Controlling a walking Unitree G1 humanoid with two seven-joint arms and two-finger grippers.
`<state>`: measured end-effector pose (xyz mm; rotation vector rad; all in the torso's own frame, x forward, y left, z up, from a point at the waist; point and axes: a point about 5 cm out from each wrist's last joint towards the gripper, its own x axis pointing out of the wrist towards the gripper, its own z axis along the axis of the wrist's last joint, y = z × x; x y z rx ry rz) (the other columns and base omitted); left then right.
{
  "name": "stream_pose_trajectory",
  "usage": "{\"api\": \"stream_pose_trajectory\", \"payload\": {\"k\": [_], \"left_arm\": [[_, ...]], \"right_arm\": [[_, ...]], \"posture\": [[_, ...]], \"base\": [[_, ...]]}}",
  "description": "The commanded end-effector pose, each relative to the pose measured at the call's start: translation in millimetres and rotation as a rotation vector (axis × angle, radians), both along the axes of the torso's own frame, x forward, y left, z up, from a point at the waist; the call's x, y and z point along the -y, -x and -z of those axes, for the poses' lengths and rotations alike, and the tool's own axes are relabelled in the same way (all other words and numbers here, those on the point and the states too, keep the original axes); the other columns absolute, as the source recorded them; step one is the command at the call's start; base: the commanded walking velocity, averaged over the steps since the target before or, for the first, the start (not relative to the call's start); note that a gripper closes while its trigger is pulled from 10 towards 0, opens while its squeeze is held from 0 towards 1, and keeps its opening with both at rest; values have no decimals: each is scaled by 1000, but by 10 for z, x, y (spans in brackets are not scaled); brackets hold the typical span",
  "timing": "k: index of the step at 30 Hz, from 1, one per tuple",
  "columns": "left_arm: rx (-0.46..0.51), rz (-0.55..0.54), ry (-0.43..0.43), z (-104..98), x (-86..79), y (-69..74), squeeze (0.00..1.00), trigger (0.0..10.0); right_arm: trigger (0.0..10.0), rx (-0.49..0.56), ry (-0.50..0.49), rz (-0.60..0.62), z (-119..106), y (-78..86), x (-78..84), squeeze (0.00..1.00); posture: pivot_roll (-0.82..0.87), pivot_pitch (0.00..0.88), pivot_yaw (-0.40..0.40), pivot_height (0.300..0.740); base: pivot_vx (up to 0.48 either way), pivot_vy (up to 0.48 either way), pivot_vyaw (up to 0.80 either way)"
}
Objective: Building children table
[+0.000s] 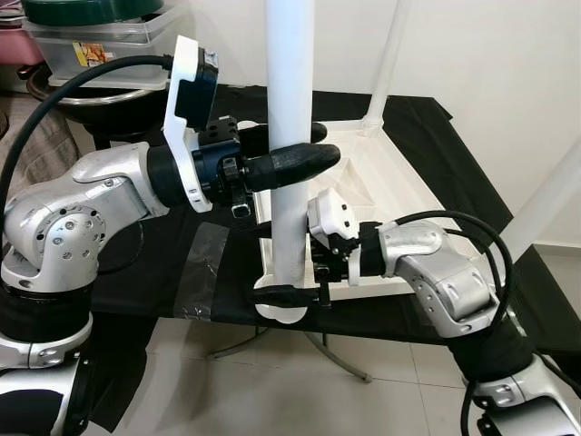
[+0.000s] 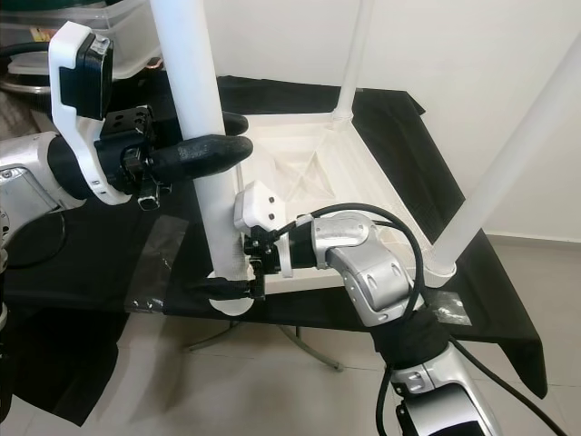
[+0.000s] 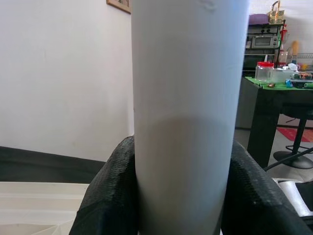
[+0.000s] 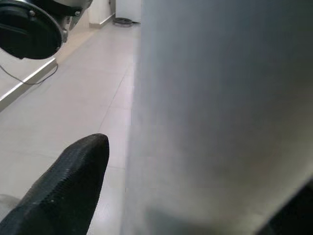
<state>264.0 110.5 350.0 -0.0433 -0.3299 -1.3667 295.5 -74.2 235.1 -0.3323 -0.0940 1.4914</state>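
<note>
I see the small white plastic children's table lying upside down on a black cloth-covered bench, filling the centre of the head views, its ribbed underside facing up. Smooth white round legs stand up from its corners: one at the far corner toward the upper middle of the frame, one at the right edge, and the near white tubular leg running from the top of the frame down to the table's near left corner, where its foot widens into a rounded collar. My left gripper, in the upper left of the frame, is clamped around that near leg about midway up, one black finger on each side of the tube; the left wrist view shows both fingers pressed against it. My right gripper, at lower centre, has its fingers open around the same leg just above the collar, at the table's edge. A strip of clear tape lies on the cloth to the lower left.
</note>
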Motion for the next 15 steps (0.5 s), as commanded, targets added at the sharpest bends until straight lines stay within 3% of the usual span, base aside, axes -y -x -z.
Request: {"api": "stream_pose_trajectory", "payload": {"k": [1, 5, 6, 9, 15], "left_arm": [[6, 53, 7, -16, 81, 42, 0, 0], [7, 53, 10, -21, 85, 43, 0, 0], [7, 53, 13, -24, 87, 42, 0, 0], [8, 52, 16, -27, 90, 41, 0, 0], [14, 45, 42, -53, 94, 34, 0, 0]], "right_arm": [[10000, 18, 23, -32, 3, 21, -123, 0], [10000, 7, 10, -36, 3, 21, -152, 0], [0, -2, -9, -23, -5, 5, -174, 0], [0, -9, -32, -9, -16, -11, -192, 0], [0, -81, -182, 28, -74, -20, -279, 0]], "posture": [[99, 59, -56, 740], [99, 60, -56, 740], [99, 61, -54, 740], [98, 61, -53, 740], [93, 63, -51, 740]], "base": [[0, 0, 0], [0, 0, 0], [0, 0, 0], [0, 0, 0], [0, 0, 0]]}}
